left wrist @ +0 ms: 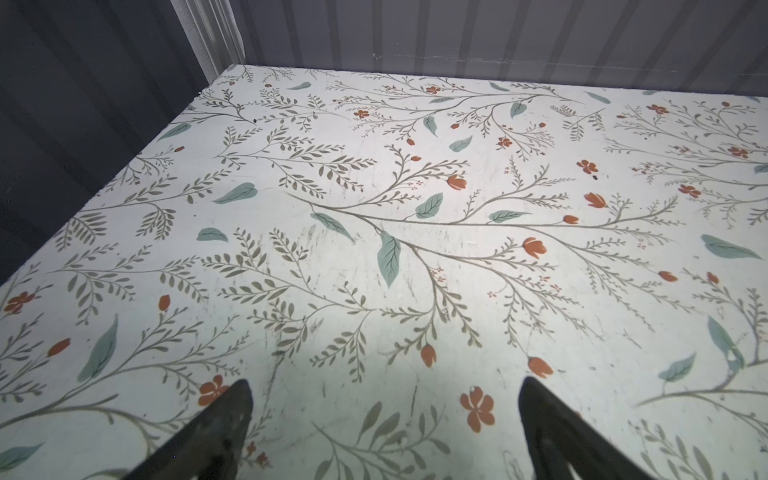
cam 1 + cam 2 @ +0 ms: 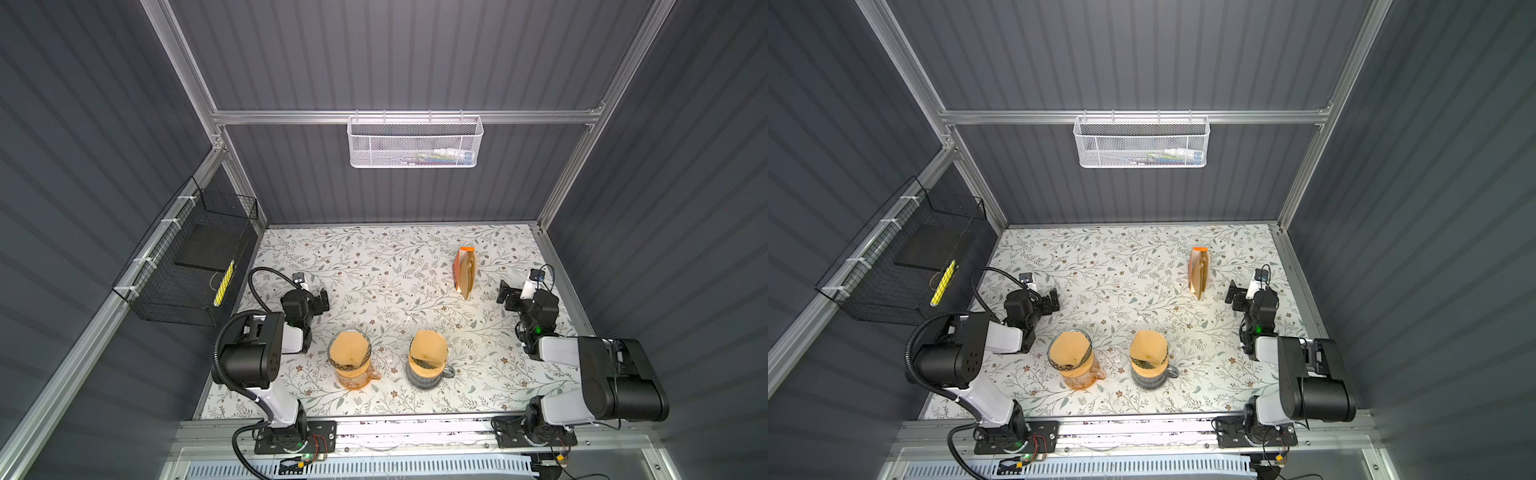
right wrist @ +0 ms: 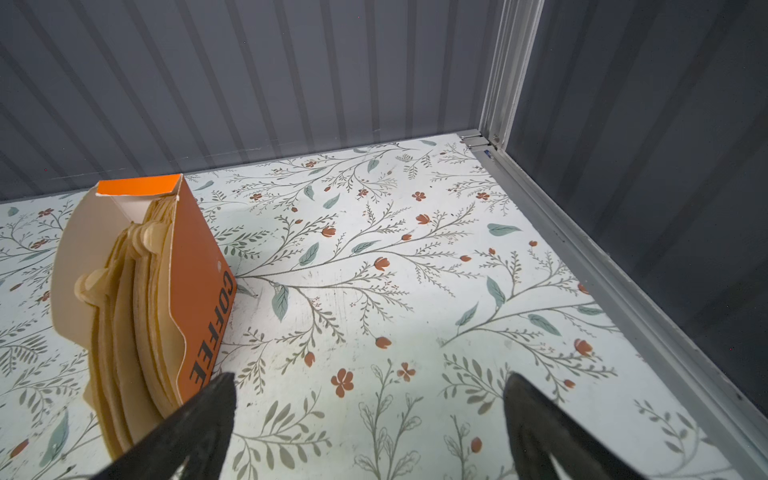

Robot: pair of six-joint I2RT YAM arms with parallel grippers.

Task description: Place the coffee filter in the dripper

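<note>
Two drippers stand at the front middle of the table in both top views: an orange one (image 2: pixel 353 376) on the left and a grey one (image 2: pixel 422 376) with a handle on the right. A tan coffee filter (image 2: pixel 349 353) sits in the orange dripper's mouth, and another filter (image 2: pixel 428 349) sits in the grey one. My left gripper (image 2: pixel 322 300) hovers open behind the orange dripper, with only bare tabletop between its fingers in the left wrist view (image 1: pixel 384 386). My right gripper (image 2: pixel 505 296) is open at the far right, empty (image 3: pixel 370 380).
An open orange box (image 2: pixel 465 272) holding a stack of filters (image 3: pixel 141 316) stands upright at the back right, just left of my right gripper. A black wire basket (image 2: pixel 187 270) hangs on the left wall and a white mesh basket (image 2: pixel 415 143) on the back wall.
</note>
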